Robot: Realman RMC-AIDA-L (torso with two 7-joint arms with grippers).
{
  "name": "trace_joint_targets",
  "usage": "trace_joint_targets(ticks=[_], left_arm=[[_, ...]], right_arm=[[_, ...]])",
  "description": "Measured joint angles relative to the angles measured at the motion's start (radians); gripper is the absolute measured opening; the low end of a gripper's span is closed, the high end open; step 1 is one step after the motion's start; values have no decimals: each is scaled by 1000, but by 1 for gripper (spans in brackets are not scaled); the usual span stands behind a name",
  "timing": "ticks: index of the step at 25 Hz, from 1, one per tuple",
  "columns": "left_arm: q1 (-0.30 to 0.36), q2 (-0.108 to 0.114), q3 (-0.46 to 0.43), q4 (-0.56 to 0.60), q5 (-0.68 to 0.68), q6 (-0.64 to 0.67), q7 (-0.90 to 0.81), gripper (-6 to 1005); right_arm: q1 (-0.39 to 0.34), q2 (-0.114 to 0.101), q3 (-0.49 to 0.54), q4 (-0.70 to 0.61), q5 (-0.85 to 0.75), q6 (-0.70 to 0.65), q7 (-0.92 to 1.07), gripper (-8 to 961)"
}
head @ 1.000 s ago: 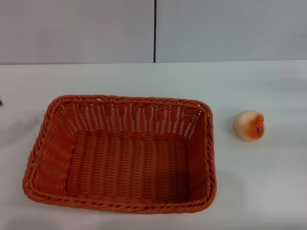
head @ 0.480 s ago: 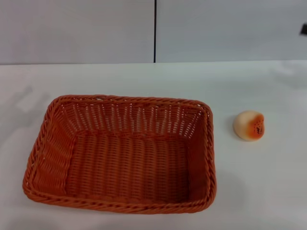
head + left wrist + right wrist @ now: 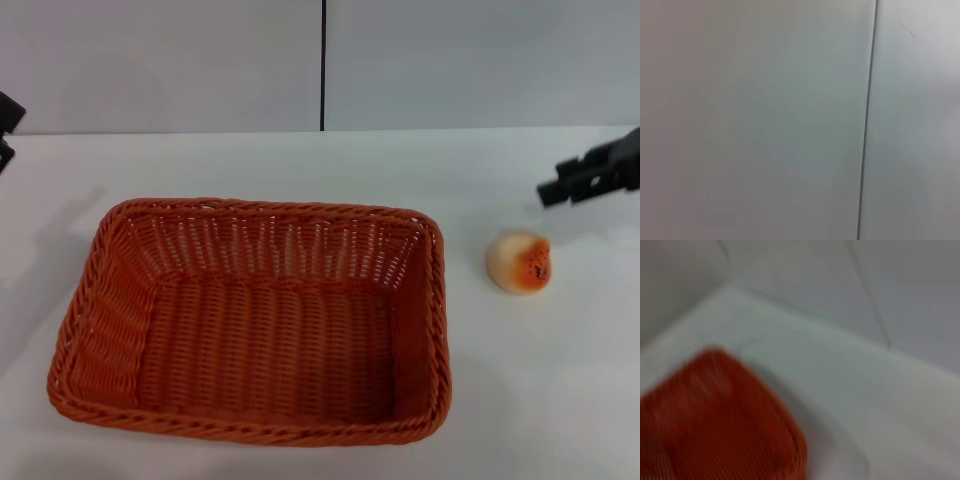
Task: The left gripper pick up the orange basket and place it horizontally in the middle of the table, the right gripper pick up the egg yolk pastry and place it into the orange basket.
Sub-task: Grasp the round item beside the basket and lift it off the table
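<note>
The orange basket (image 3: 270,208) lies flat on the white table (image 3: 540,380), left of centre in the head view, and holds nothing. The egg yolk pastry (image 3: 519,262) sits on the table just right of the basket, its orange patch facing right. My right gripper (image 3: 565,185) reaches in from the right edge, above and slightly right of the pastry, not touching it. Only a black sliver of my left gripper (image 3: 6,125) shows at the far left edge, away from the basket. The right wrist view catches a blurred corner of the basket (image 3: 715,420).
A grey wall with a dark vertical seam (image 3: 323,65) runs behind the table. The left wrist view shows only that wall and its seam (image 3: 867,125). Bare tabletop lies in front of and to the right of the pastry.
My right gripper has come in from the upper right edge and dropped toward the pastry. The left gripper has reappeared higher at the left edge. Basket and pastry have not moved.
</note>
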Motion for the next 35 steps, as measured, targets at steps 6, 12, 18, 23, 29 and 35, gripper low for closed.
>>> trace_joint_targets(ticks=[6,12,18,23,29,35], left_arm=[[1,1,0,-33,5,0,78,651],[1,3,-1,-52,8,-8,97,650],[1,2,2,-64,10,-11,97,650],[8,4,2,-67,11,-2,85,650],[8,5,2,-76,11,3,84,650],[0,5,2,-78,11,15,80,649]], right_arm=[[34,94,-113,-80,-196,35,37,613],[52,141,-155,-83,-307,81,39,598],[53,156,-221,-63,-321,148,49,583],[59,160,-234,-30,-322,199,49,571],[61,163,-242,-21,-328,231,51,556],[60,163,-242,-18,-359,264,64,541]])
